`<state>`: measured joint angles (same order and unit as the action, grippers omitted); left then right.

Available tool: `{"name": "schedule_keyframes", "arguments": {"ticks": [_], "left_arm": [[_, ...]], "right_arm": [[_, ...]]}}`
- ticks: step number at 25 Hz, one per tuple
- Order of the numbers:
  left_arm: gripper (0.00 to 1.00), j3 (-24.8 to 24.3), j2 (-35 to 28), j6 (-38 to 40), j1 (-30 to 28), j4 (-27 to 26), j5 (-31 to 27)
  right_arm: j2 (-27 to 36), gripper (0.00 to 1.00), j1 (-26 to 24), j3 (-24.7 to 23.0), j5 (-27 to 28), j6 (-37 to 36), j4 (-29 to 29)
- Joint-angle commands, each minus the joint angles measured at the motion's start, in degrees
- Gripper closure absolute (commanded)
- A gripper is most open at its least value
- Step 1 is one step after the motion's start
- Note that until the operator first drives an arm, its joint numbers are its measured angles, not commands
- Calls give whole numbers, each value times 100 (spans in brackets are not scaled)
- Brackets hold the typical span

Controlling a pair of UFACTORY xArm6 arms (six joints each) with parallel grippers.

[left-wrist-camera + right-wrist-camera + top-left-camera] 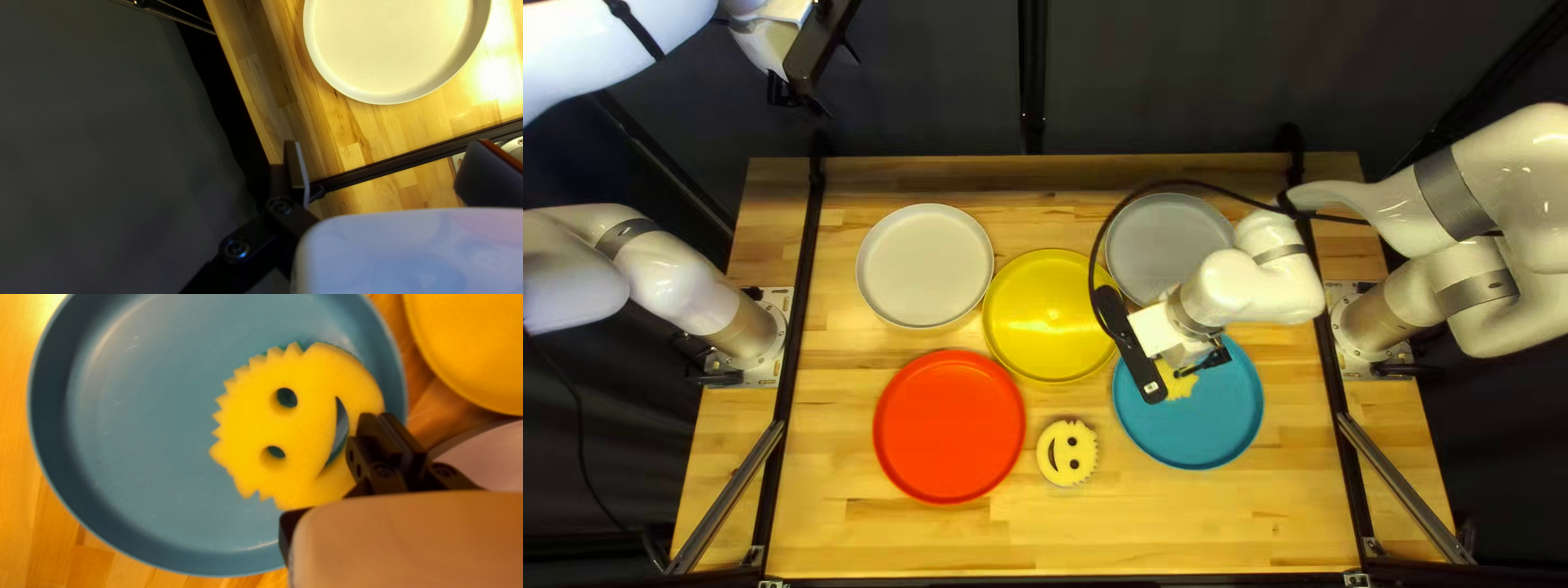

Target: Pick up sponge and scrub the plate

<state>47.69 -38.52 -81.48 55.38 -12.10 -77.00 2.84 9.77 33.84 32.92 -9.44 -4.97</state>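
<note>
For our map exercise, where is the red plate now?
In the top left view, the red plate lies left of centre, beside the loose smiley sponge.

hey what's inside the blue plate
A yellow smiley sponge is inside the blue plate. Blue shows through its mouth cutout; whatever it covers elsewhere can't be seen.

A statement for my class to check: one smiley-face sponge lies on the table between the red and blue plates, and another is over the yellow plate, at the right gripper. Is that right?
One plate is wrong: the right wrist view shows the smiley-face sponge at the right gripper over the blue plate, not the yellow one.
</note>
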Motion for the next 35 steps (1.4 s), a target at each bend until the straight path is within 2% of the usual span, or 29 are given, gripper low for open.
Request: {"name": "schedule_keyframes", "arguments": {"ticks": [1,9,12,26,35], "left_arm": [[0,0,0,0,0,0,0],[0,0,0,0,0,0,0],[0,0,0,0,0,0,0],[0,0,0,0,0,0,0],[0,0,0,0,0,0,0]], "right_arm": [[-184,100,327,133,15,362,-93],[-459,100,943,433,181,843,118],[-537,100,957,522,254,855,140],[-490,100,-244,260,169,-120,292],[27,100,-340,-96,377,74,269]]}}
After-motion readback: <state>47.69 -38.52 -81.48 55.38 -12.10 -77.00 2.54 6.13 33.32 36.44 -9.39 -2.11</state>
